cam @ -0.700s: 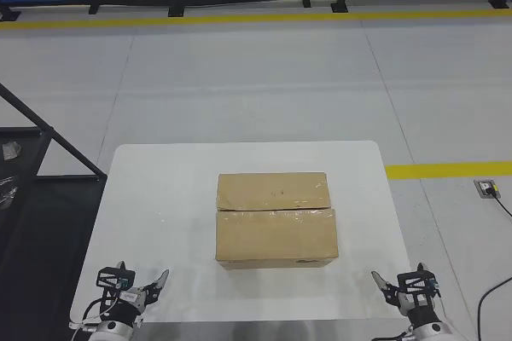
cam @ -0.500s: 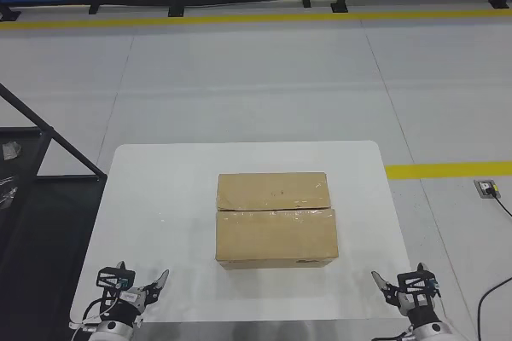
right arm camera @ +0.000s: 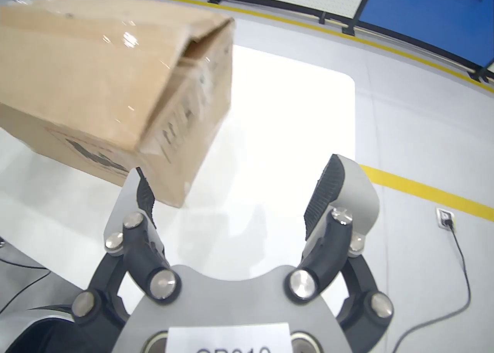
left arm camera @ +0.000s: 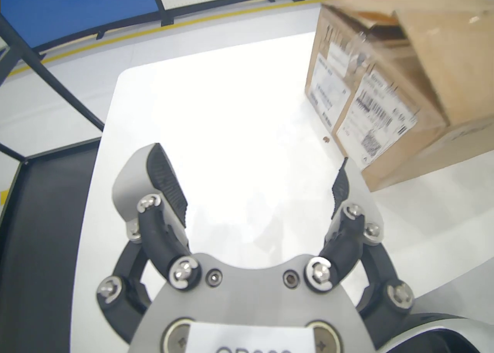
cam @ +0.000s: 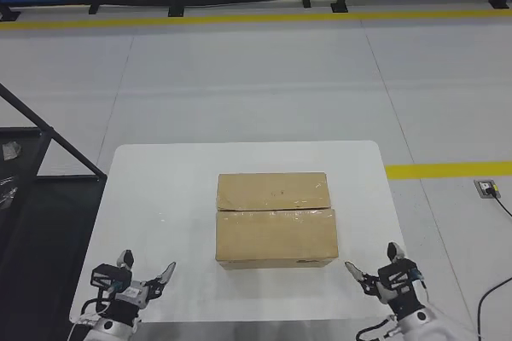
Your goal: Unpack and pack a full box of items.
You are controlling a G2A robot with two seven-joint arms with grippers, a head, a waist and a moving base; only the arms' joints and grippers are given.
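Cardboard box (cam: 276,217) sits at the middle of the white table (cam: 162,196), with its two top flaps (cam: 276,234) folded down and meeting along a seam that runs from 9 o'clock to 3 o'clock. In the wrist views the flap ends gape a little at both short sides, and a glossy sheen on top may be clear tape, though I cannot tell for sure. White shipping labels (left arm camera: 370,119) cover the box's 9 o'clock end. Its contents are hidden, and neither arm touches it, so I judge the job to be at its very start: the flaps are yet to be opened, the items yet to be lifted out, and all of the repacking is left to do. The left gripper (cam: 149,262) hangs over the table's 7 o'clock corner, near the front edge, aimed toward 12 o'clock. Its fingers (left arm camera: 166,173) are spread wide with nothing between them, and the box is well apart at its 2 o'clock. The right gripper (cam: 373,258) hangs at the table's 5 o'clock corner in a mirrored pose, fingers (right arm camera: 328,184) likewise parted and empty. The box's nearest corner is near it, toward 11 o'clock, but not in contact.
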